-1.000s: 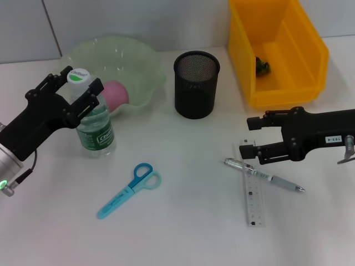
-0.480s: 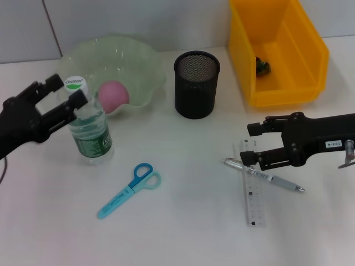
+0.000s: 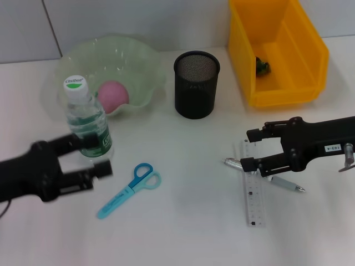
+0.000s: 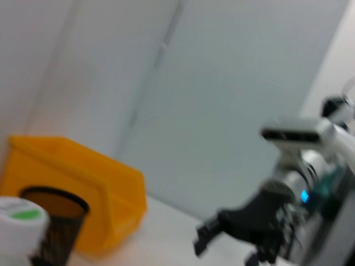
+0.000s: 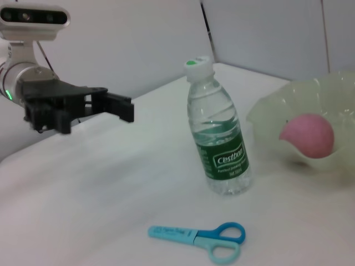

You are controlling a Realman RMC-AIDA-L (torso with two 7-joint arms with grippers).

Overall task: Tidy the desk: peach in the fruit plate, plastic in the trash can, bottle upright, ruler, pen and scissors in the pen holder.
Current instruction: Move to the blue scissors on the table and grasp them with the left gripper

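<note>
1. The table (image 3: 183, 233) is carrying everything, and most of the tidying is judged to be done already.
2. The yellow trash can (image 3: 310, 55) is standing at the far right, and a small dark scrap (image 3: 262, 66), likely the plastic, is lying inside it.
3. The fruit plate (image 3: 138, 61) is sitting at the far left, and the pink peach (image 3: 112, 94) is resting in it.
4. The bottle (image 3: 85, 119) is standing upright just in front of the fruit plate, with nothing touching it.
5. The pen holder (image 3: 196, 84) is standing between the fruit plate and the trash can, and nothing is seen sticking out of it.
6. The left gripper (image 3: 94, 155) is being held open and empty, high over the table, between the bottle and the scissors (image 3: 130, 189).
7. The right gripper (image 3: 250, 149) is being held open and empty too, well above the far end of the ruler (image 3: 253, 197).
8. The pen (image 3: 265, 177) is lying across the ruler, below the right gripper.
9. The step in hand is judged to be the picking up of the ruler, pen and scissors.
10. Next, each gripper is to be lowered, closed on its thing, and carried to the pen holder.
11. Care is needed, because the ruler is lying flat and thin under the pen.
</note>
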